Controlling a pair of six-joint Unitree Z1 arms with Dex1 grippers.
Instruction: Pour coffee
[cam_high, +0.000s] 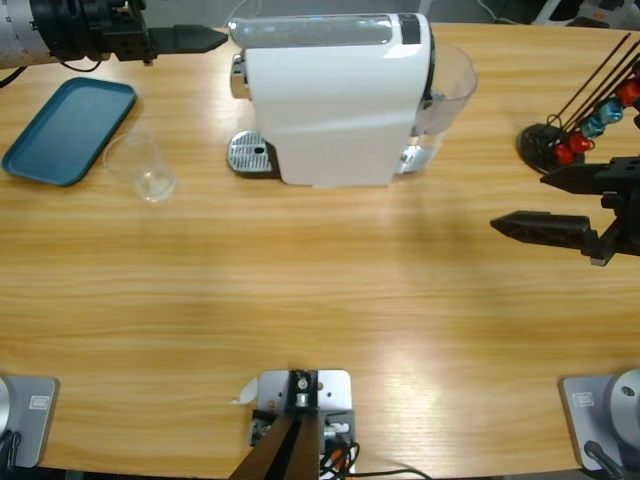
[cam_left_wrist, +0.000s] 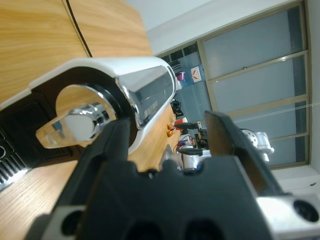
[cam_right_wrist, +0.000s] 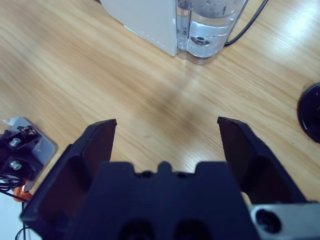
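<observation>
White coffee machine (cam_high: 335, 95) at upper centre of the high view, drip grate (cam_high: 250, 153) at its left end. Empty clear glass (cam_high: 143, 166) left of the grate, apart from it, beside a teal tray (cam_high: 68, 130) at upper left. No coffee visible anywhere; glass looks dry, so nothing yet to pour.

Left gripper (cam_high: 205, 38) at the top edge, jaws spread, hovering near the machine's chrome lever (cam_left_wrist: 75, 127). Right gripper (cam_high: 530, 205) at the right edge, jaws wide apart, holding nothing, above bare table (cam_high: 320, 300). Capsule rack (cam_high: 575, 125) just behind it.

Likely trouble: brewing with the glass off the grate would spill onto the table; a hard squeeze or off-centre grab could tip the light glass; right arm swinging back could knock the rack.

No brand, label or writing readable.
</observation>
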